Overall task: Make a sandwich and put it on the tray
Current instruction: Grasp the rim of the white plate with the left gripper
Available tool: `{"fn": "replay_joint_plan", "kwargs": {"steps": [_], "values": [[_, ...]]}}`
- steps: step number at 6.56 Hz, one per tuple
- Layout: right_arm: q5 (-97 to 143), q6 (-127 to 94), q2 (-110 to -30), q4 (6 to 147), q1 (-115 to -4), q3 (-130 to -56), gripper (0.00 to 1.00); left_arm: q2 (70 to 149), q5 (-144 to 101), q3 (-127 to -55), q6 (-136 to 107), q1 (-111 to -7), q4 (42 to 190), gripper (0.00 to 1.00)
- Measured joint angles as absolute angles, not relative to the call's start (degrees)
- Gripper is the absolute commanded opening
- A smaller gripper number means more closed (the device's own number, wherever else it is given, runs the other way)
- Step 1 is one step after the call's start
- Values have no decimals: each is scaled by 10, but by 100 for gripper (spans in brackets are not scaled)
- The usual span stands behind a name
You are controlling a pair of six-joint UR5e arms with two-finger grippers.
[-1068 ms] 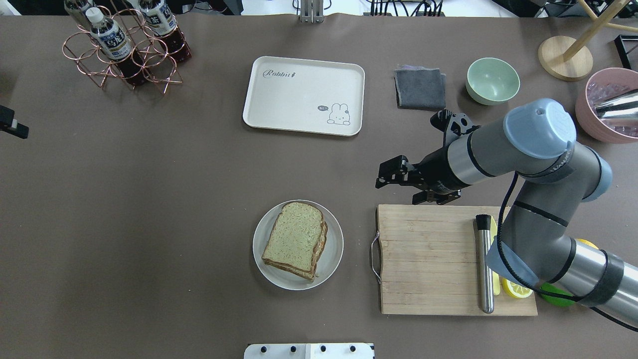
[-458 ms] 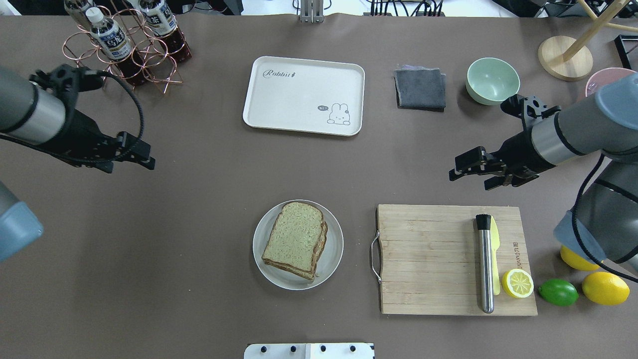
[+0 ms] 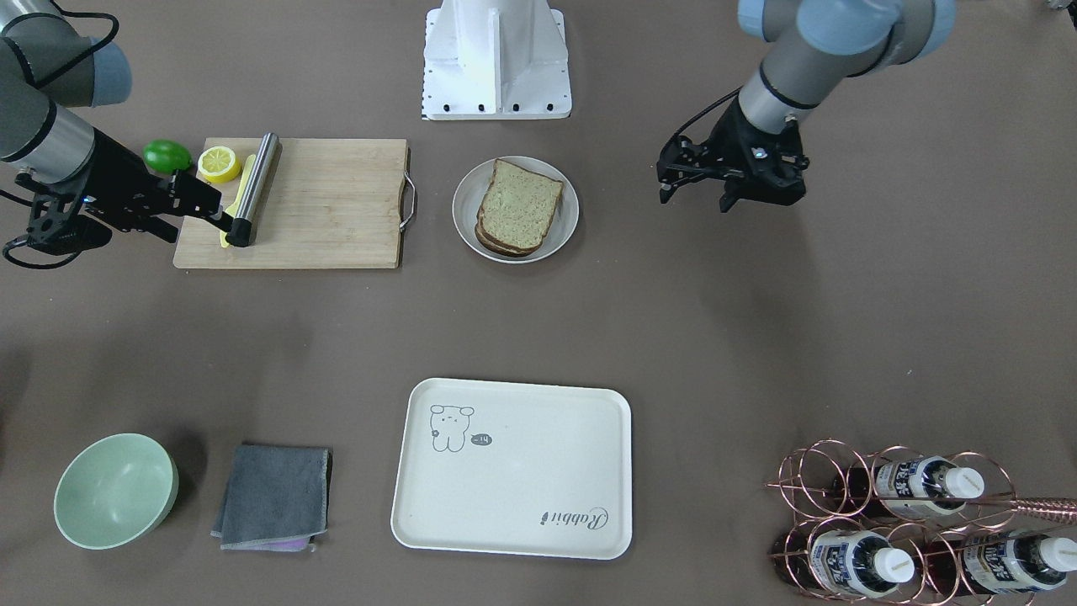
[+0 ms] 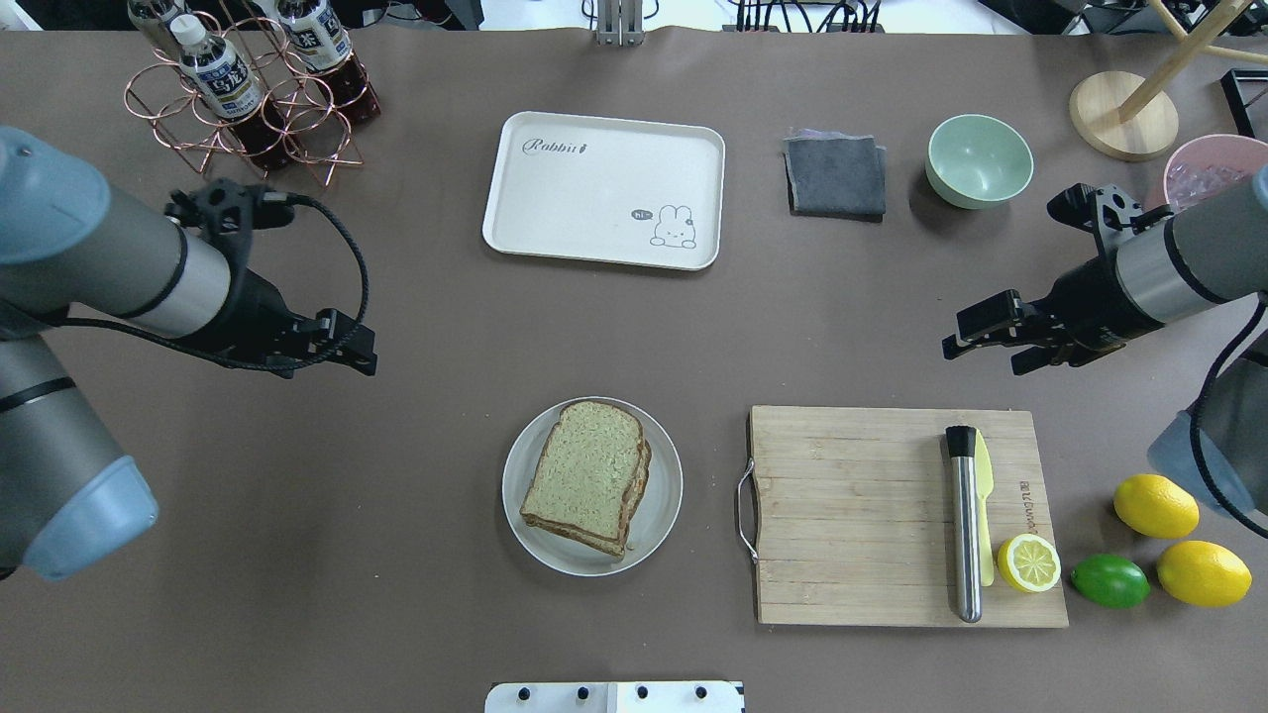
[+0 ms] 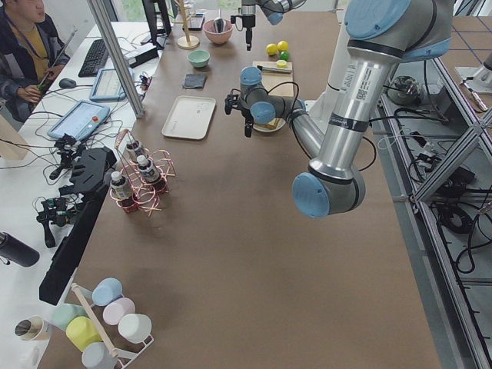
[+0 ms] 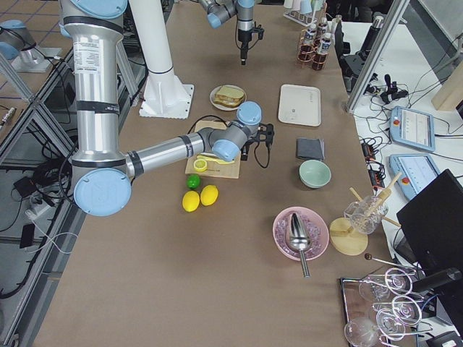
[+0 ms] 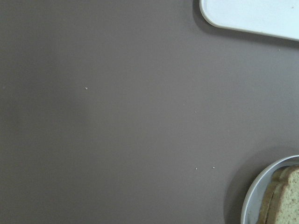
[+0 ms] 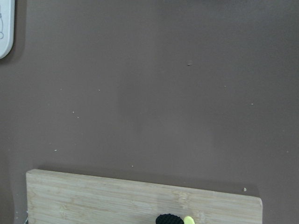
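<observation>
The sandwich [image 4: 587, 477], two stacked tan bread slices with dark crust, lies on a round white plate [image 4: 664, 500] near the table's front middle; no egg shows between the slices. It also shows in the front view [image 3: 517, 206] and at the corner of the left wrist view [image 7: 285, 196]. The cream tray [image 4: 594, 193] lies bare behind it, apart from the plate. My left gripper [image 4: 357, 355] hovers left of the plate, open and empty. My right gripper [image 4: 983, 355] is open and empty above the table behind the cutting board.
A wooden cutting board [image 4: 852, 515] with a metal-handled tool [image 4: 963, 525] and a lemon half [image 4: 1028, 562] lies right of the plate. A lime and two lemons [image 4: 1154, 505] lie beyond it. A grey cloth [image 4: 835, 175], green bowl [image 4: 979, 158] and bottle rack [image 4: 248, 89] stand at the back.
My left arm has come in from the left and moved right toward the plate. My right arm has drawn back to the right, away from the plate.
</observation>
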State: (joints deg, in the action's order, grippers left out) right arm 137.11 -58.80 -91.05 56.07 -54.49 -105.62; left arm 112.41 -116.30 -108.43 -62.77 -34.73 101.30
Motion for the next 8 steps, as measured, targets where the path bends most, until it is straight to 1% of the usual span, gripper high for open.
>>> {"fn": "replay_joint_plan", "kwargs": {"steps": [1, 3, 4, 6, 7, 8], "values": [[1371, -580, -917, 561, -547, -1056, 99, 1145, -1148, -1065, -626, -332, 1015, 64], [1371, -577, -922, 561, -546, -1057, 99, 1156, -1116, -1032, -601, -310, 1052, 60], [1371, -577, -923, 561, -545, -1057, 99, 1157, -1113, -1021, -585, -301, 1069, 60], [1371, -577, -923, 561, -543, -1056, 99, 1161, -1107, -1012, -577, -279, 1078, 60], [1371, -577, -923, 561, -543, -1055, 99, 1162, -1100, -1010, -579, -268, 1079, 54], [1371, -577, -923, 561, -543, -1054, 99, 1164, -1092, -1008, -581, -259, 1079, 52]]}}
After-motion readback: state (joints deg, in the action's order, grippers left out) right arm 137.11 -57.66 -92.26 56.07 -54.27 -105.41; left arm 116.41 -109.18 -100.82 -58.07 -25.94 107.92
